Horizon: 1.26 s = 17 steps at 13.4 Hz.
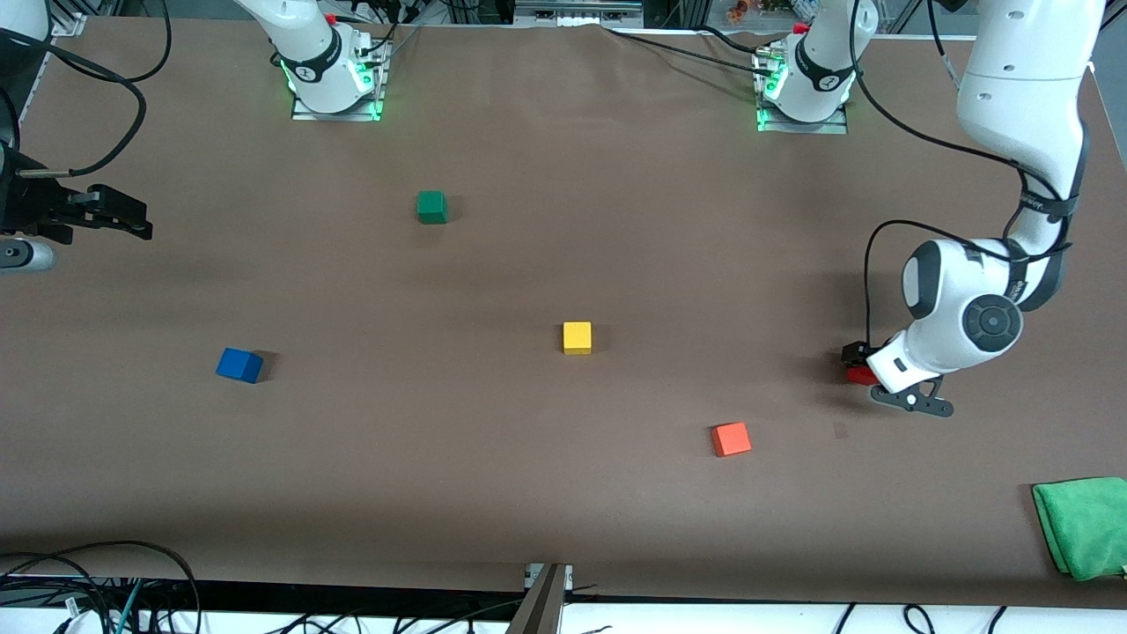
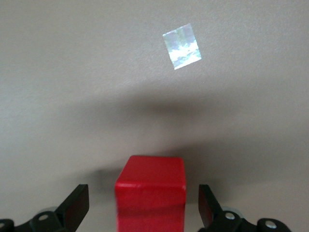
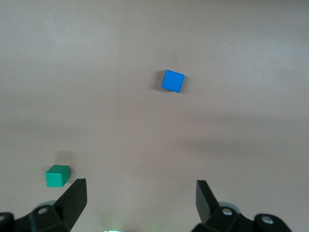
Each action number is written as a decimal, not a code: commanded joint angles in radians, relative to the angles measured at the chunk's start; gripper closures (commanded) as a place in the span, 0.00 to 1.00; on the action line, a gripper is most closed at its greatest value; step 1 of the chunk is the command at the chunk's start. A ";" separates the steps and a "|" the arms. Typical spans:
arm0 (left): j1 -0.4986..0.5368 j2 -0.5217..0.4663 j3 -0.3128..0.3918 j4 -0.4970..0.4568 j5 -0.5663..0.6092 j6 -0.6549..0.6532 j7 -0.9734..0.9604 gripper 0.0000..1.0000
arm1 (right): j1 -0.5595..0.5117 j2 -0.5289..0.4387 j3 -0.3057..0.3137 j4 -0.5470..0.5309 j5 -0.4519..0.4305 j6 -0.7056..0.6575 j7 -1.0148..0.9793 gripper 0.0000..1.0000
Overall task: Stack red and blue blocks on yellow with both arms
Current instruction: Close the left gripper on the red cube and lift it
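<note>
Four cubes lie loose on the table (image 1: 528, 493): blue block (image 1: 239, 364), yellow cube (image 1: 577, 337), orange cube (image 1: 731, 438), green cube (image 1: 431, 207). The left gripper (image 2: 144, 205), low near the table's left-arm edge, straddles the red block (image 2: 150, 191) with fingers wide. The right gripper (image 3: 140, 198) waits wide over the right-arm edge.

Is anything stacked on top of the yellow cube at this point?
No. The yellow cube has a bare top. The red cube sits between the open left gripper fingers; the blue cube lies alone.

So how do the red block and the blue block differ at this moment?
The red block sits between the open fingers of the left gripper, toward the left arm's end of the table; the blue block lies alone toward the right arm's end, with the open right gripper high above the table. Both rest on the table, unstacked, cubes of like size.
</note>
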 commanded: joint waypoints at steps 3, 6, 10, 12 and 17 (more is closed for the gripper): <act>-0.005 0.011 0.002 0.023 0.026 0.003 -0.025 0.00 | -0.003 0.005 -0.002 0.018 0.017 -0.007 -0.001 0.00; -0.005 0.006 0.002 0.022 0.027 0.000 -0.024 0.32 | -0.003 0.005 -0.002 0.018 0.017 -0.007 -0.001 0.00; -0.004 -0.001 0.002 0.022 0.027 -0.011 -0.024 0.53 | -0.003 0.005 -0.002 0.018 0.017 -0.007 -0.001 0.00; -0.002 -0.020 0.002 0.019 0.027 -0.017 -0.025 0.68 | -0.003 0.005 -0.002 0.018 0.019 -0.009 -0.001 0.00; -0.050 -0.093 -0.001 0.039 0.026 -0.161 -0.142 0.81 | -0.005 0.005 -0.002 0.018 0.017 -0.007 -0.003 0.00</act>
